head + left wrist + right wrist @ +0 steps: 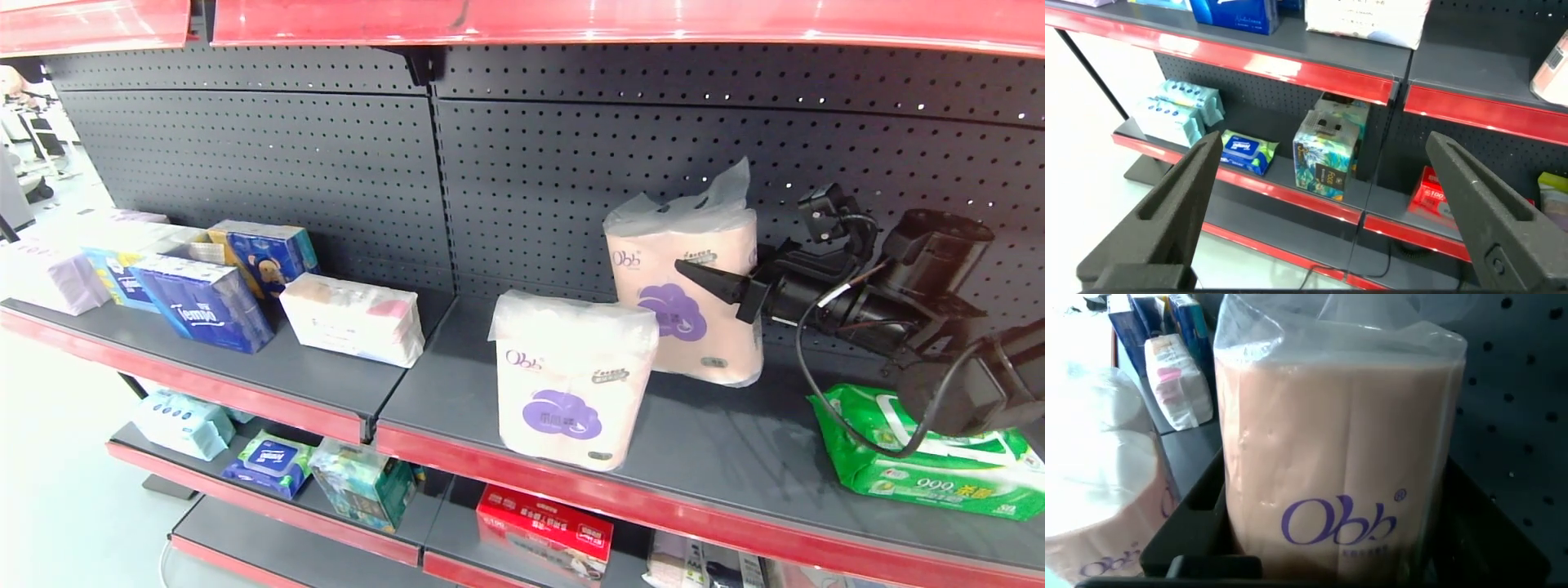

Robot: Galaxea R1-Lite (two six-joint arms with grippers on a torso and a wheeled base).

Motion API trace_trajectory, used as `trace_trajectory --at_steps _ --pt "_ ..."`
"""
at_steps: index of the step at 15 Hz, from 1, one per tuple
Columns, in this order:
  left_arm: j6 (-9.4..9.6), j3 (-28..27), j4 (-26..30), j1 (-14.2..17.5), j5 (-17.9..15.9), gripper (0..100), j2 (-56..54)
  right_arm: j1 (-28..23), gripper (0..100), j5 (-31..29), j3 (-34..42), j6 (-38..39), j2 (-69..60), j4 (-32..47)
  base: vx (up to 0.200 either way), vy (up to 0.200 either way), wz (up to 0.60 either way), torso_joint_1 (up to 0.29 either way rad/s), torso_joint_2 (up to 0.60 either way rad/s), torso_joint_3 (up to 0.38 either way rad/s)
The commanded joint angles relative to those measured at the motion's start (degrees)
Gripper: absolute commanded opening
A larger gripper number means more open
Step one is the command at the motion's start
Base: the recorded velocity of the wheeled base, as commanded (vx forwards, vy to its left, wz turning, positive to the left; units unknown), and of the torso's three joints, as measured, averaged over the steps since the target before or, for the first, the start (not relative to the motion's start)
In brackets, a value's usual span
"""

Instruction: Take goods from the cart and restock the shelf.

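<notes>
Several tissue packs sit at the left of the middle shelf (343, 392): a pale lilac pack (51, 276) at the far left edge, then blue tissue packs (204, 304) standing close together, then a white and pink tissue pack (353, 318) lying just beside them. Right of the shelf's centre seam, the front toilet-roll pack (571, 384) stands upright near the red front edge. The rear toilet-roll pack (694, 318) stands behind it and slightly to the right, against the perforated back panel (531, 163), with its loose plastic top sticking up. The right gripper (694, 265) comes in from the right of the frame and clasps this rear pack, one finger lying across its printed face. In the right wrist view the pack (1339, 416) fills the gap between the two black fingers (1196, 510). At the far right, a green wet-wipes pack (939, 465) lies flat below the arm.

On the lower shelf (1290, 192) sit, from left to right, a light blue pack (1176, 110), a small blue pack (1245, 153), a teal patterned box (1327, 155) and a red pack (1433, 196). The left gripper (1324, 139) hangs in front of this shelf, its jaws spread wide and holding nothing.
</notes>
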Motion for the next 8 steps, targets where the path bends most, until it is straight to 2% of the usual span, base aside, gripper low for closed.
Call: trace_trajectory --at_steps 1,3,8 --pt "0.0 0.0 -0.01 0.02 0.0 100 0.09 -0.76 0 1.02 -0.83 -0.03 3.21 -0.96 0.0 0.0 0.0 0.0 0.0 0.0" --pt "0.0 0.0 -0.01 0.02 0.0 100 0.09 -0.85 0 3.13 -1.18 -0.03 5.5 -3.69 0.0 0.0 0.0 0.0 0.0 0.0" --pt "0.0 0.0 -0.01 0.02 0.0 100 0.09 -0.76 0 4.09 -2.41 1.9 9.19 -5.79 0.0 0.0 0.0 0.0 0.0 0.0"
